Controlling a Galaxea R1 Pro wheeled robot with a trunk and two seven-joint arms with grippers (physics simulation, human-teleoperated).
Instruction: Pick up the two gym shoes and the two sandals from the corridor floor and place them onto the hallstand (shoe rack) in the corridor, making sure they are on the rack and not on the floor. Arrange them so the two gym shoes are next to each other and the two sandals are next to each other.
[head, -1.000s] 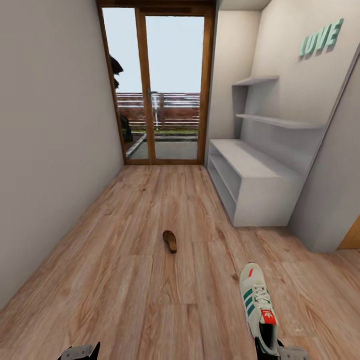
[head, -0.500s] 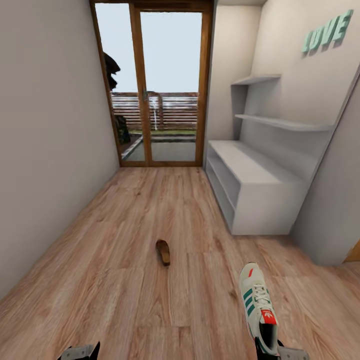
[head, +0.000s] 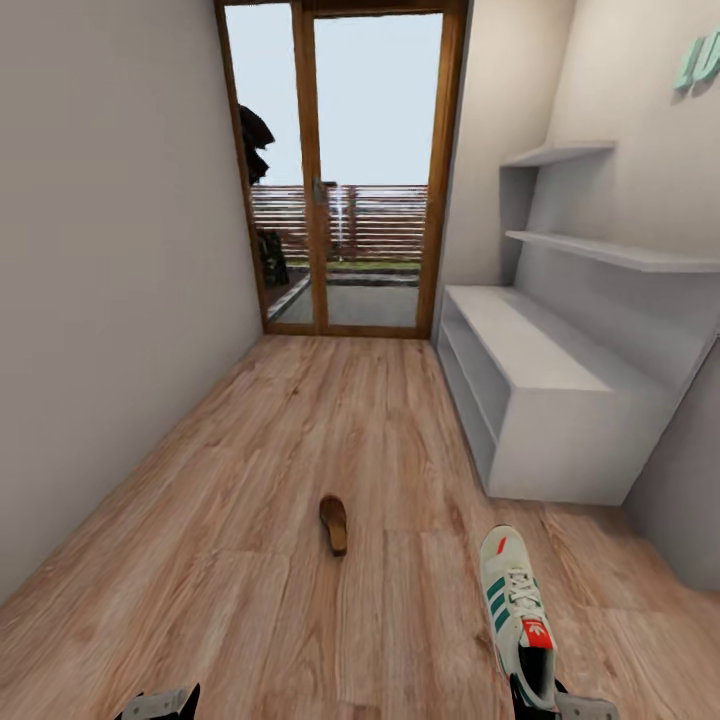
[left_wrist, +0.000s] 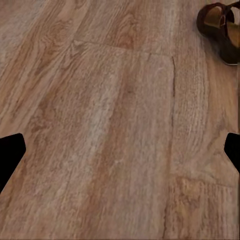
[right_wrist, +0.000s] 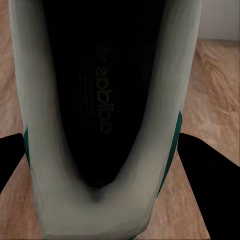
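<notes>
**Sneaker held at the right tool, one sandal loose on the corridor floor**

At the lower right of the head view the right tool (head: 548, 700) is closed on the heel of a gym shoe (head: 516, 610), a white lace-up with green side stripes and a red tongue label, its toe pointing up the frame. In the right wrist view the gym shoe (right_wrist: 100, 125) takes the middle of the frame, its dark insole facing the camera, with the tool's dark fingers (right_wrist: 207, 175) pressed against either side of the heel.

The left tool (head: 160, 704) sits at the lower left edge of the head view. In the left wrist view its dark fingertips (left_wrist: 10, 155) show at both side edges, spread wide apart with nothing between them but planks.

A brown sandal (head: 334, 522) lies on the corridor floor (head: 250, 480) near the middle of the head view, between the two tools and well apart from both. It appears at the upper right corner of the left wrist view (left_wrist: 222, 27).

The hallstand (head: 540, 370), pale grey with two open slots, stands against the wall at right centre, its top bare, floating shelves (head: 610, 250) above it. A wood-framed glass door (head: 345, 170) closes the corridor at top centre.
</notes>
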